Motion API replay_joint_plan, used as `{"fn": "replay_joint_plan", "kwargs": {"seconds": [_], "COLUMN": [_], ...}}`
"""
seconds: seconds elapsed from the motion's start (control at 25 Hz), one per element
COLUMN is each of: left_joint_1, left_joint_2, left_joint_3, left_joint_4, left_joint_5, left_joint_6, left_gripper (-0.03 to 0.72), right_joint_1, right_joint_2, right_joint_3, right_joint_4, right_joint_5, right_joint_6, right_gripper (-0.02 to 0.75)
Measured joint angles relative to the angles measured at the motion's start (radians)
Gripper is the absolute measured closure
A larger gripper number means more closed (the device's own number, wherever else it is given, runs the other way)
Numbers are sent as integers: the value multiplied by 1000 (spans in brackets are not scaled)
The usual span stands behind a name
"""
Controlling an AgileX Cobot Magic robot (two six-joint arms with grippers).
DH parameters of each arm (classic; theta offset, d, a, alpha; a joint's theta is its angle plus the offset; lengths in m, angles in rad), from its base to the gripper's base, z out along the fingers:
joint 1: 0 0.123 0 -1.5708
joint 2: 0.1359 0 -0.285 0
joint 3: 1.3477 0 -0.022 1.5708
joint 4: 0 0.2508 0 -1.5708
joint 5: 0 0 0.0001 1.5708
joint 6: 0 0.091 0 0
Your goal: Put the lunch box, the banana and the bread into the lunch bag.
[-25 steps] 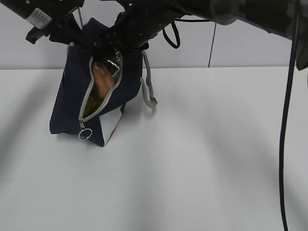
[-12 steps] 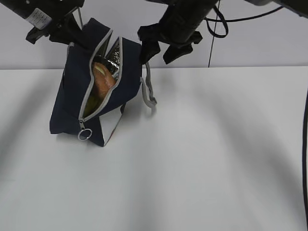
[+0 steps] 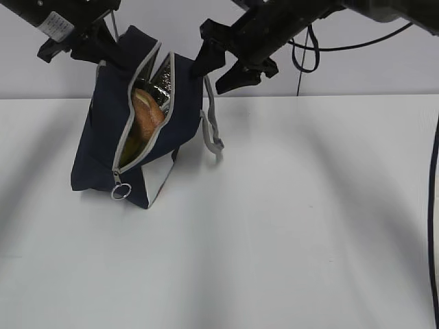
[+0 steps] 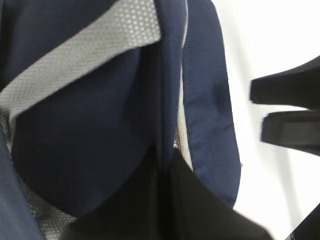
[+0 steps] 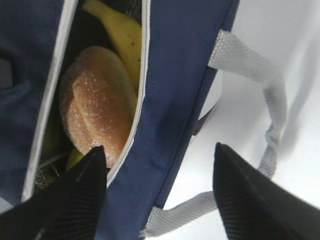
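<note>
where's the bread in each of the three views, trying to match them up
Exterior view: the bread shows upper left, inside the open zipper slit of the lunch bag.
Left wrist view: not in it; only navy fabric and grey strap show.
Right wrist view: left of centre, golden-brown, in the bag's opening beside the banana.
Shared landmark: the bag's grey webbing handle.
</note>
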Motion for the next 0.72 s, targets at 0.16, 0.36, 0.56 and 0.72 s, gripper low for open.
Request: {"fn": "replay_joint_plan", "kwargs": {"seconds": [0.16,0.36,0.56,0.72], "left_joint_1": [0,0,0,0], "left_joint_2": [0,0,0,0], "left_joint_3": [0,0,0,0], "left_joint_4": [0,0,0,0], "left_joint_5": [0,0,0,0], "left_joint_6": [0,0,0,0], "left_gripper": [689,689,689,689], "right_joint_1": [0,0,0,0], "right_joint_2": [53,74,93,117], "right_joint_3": [0,0,0,0], "right_joint_4": [53,107,173,182], "right_joint_5": [6,-2,-12,-14], "right_joint_6": [-35,-74,-110,-129], "right_gripper": [274,295,428,522]}}
